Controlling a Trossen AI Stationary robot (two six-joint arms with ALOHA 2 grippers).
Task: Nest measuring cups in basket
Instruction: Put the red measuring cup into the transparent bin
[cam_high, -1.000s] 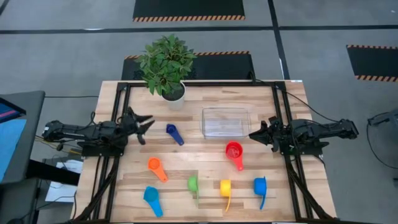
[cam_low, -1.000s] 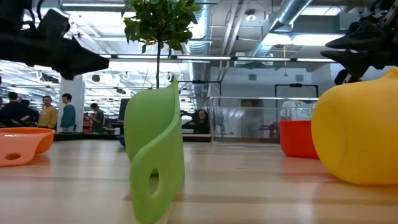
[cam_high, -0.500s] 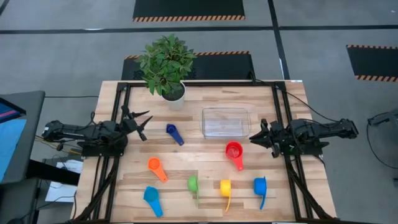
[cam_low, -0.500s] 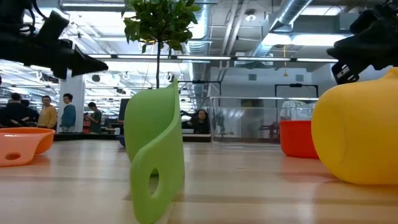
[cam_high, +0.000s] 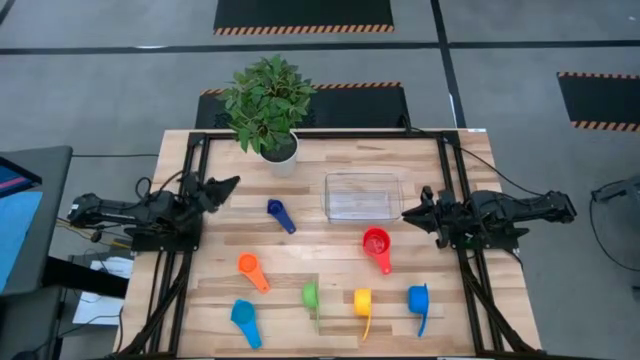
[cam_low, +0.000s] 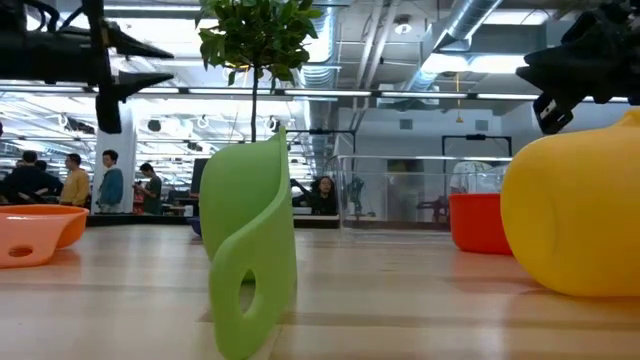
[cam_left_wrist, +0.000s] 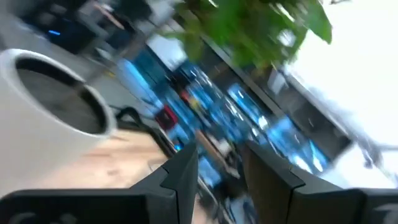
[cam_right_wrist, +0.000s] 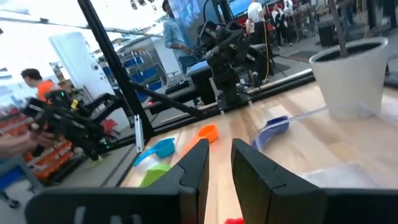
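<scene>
Seven measuring cups lie apart on the wooden table: dark blue, red, orange, light blue, green, yellow and blue. The clear basket stands at the far middle with nothing in it. My left gripper hovers open above the table's left side, left of the dark blue cup. In its wrist view the left gripper has nothing between the fingers. My right gripper hovers open at the basket's right end, and in its wrist view the right gripper is also bare.
A white pot with a green plant stands at the far edge, left of the basket. Black frame rails run along both sides of the table. People stand in the room beyond the table.
My left gripper has rolled about its own pointing line and tipped upward a little, rising slightly; its fingers now show edge-on from above. My right gripper has rolled a little in place. No cup has moved, and the basket has stayed where it was.
</scene>
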